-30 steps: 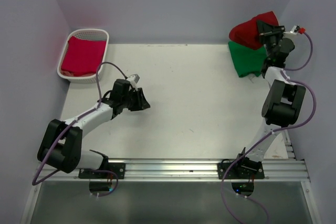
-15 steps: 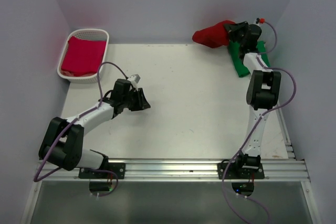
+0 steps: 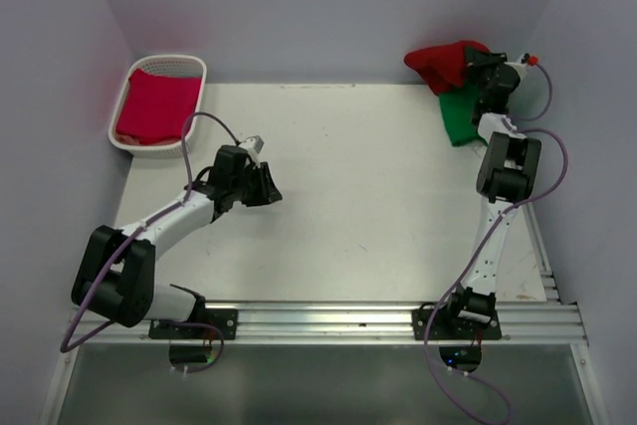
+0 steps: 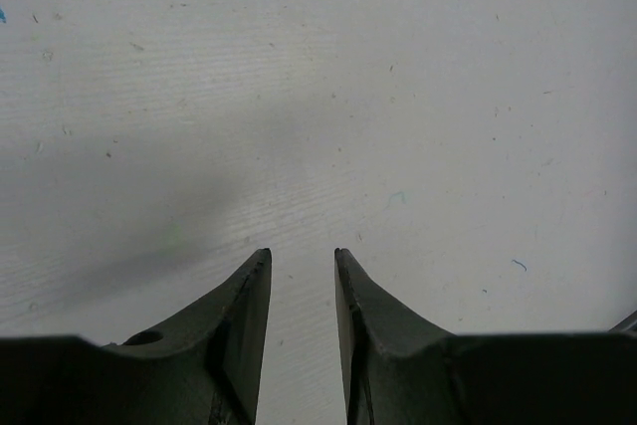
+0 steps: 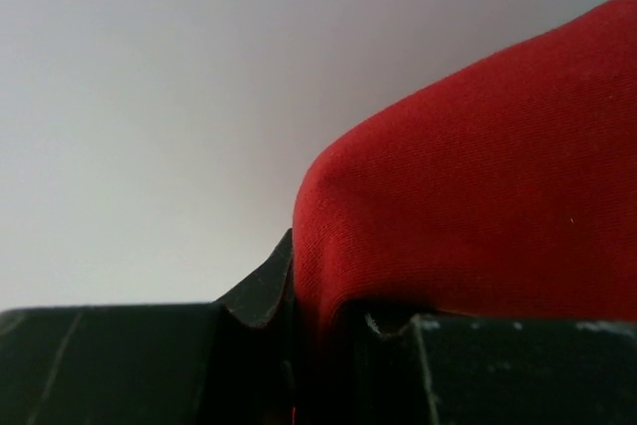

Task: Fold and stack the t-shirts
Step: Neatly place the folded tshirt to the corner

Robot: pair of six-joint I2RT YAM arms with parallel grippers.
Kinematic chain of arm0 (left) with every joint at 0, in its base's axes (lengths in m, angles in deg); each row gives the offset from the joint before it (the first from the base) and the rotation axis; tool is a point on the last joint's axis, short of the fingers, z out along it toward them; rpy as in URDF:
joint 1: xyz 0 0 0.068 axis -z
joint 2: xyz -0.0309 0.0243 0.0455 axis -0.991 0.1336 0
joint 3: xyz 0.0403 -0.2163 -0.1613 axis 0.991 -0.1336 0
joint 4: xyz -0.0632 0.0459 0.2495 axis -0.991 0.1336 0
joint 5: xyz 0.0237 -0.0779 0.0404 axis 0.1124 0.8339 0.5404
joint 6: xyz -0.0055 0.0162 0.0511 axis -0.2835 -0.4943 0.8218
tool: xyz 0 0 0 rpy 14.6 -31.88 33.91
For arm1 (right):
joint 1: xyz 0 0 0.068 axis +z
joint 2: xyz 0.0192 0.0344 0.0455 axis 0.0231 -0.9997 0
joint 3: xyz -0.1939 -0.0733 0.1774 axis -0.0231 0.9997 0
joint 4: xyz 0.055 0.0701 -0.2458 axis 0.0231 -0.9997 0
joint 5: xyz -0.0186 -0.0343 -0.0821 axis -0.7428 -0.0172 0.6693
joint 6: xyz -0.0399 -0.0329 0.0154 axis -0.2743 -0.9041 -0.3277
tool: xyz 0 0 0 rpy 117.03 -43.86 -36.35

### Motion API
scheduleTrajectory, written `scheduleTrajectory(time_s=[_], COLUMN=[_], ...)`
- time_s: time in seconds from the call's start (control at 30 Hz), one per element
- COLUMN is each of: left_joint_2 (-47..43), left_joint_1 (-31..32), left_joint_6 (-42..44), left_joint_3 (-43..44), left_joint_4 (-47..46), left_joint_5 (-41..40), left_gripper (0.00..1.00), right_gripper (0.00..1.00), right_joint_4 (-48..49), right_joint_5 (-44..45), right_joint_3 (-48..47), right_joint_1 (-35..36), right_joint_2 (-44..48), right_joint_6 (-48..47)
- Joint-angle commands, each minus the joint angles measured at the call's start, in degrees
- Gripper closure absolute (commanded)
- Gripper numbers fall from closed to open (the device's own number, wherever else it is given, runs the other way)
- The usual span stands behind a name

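Now the right gripper [image 3: 476, 65] is clamped on the red tee [image 3: 443, 62], which hangs bunched just left of it at the far right corner, above the green tee [image 3: 460, 114] lying on the table [image 3: 368, 196]. Half a second earlier the bundle was swung further left; a second earlier it sat further right. The left gripper [image 3: 267, 186], narrowly parted and empty, hovers over the table's left side, barely shifted. The crimson tee [image 3: 154, 106] lies in the basket [image 3: 196, 72], far left.

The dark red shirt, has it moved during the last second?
Yes. The dark red shirt, held in the right hand, swung left past the green shirt, then partly back right.
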Motion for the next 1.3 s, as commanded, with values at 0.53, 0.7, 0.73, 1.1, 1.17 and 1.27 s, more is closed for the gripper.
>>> scheduleTrajectory(time_s=[0.53,0.7,0.73,1.1,1.17,1.27], left_joint_2=[0.41,-0.65,-0.82,-0.48,-0.3,0.23], left_joint_1=[0.54,0.54,0.54,0.54,0.54,0.54], left_joint_6=[0.84,1.02,1.02,1.28,1.28,1.37], left_joint_3=[0.15,-1.61,-1.7,-2.49,-2.4,-2.14], left_joint_4=[-2.54,-3.24,-3.33,-3.94,-4.12,-3.86], left_joint_5=[1.55,1.91,2.08,2.87,2.96,2.7], left_gripper=[0.67,0.67,0.67,0.68,0.68,0.69], right_gripper=[1.0,1.0,1.0,1.0,1.0,1.0], right_joint_4=[34.21,19.37,18.21,13.37,12.23,13.53], right_joint_5=[-2.75,6.99,7.8,10.61,12.19,15.52], right_joint_3=[19.36,27.09,28.23,29.83,27.29,26.31], right_joint_1=[1.15,1.59,1.85,2.12,2.12,2.03], right_joint_2=[24.89,32.38,33.26,30.03,28.44,26.51], right_joint_6=[-4.26,-15.41,-16.31,-17.46,-17.73,-17.99])
